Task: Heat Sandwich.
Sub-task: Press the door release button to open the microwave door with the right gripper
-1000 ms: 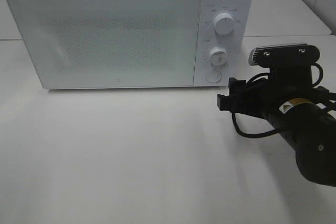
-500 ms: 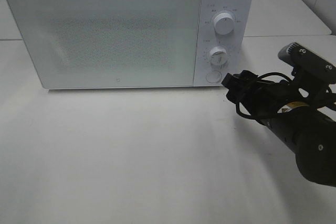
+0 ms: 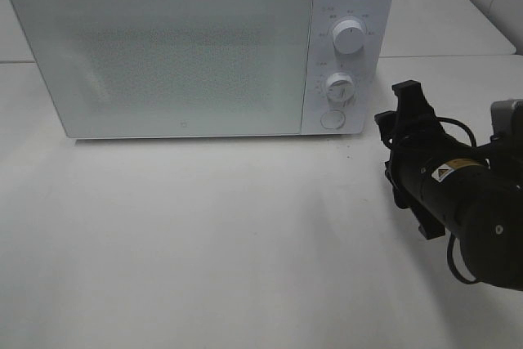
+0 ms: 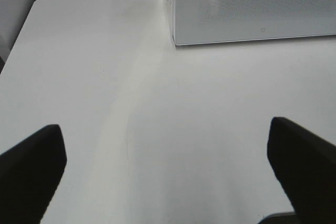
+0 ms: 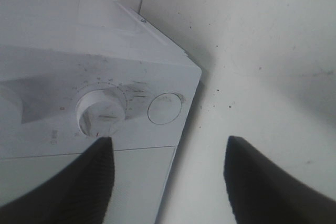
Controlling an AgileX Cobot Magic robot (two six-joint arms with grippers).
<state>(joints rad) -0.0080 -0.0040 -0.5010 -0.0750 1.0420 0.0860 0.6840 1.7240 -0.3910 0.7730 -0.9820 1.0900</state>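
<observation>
Two empty end effectors [image 4: 167,148] [image 5: 167,145], jaws apart

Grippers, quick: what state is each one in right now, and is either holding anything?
Left gripper: open, holding nothing.
Right gripper: open, holding nothing, pointed at the microwave controls.

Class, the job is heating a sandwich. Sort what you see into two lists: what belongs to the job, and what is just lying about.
Belongs to the job: microwave, door shut; its lower knob and round button; right gripper, open, near those controls.

Just there: table; left gripper, open above the table.

No sandwich is in view.
</observation>
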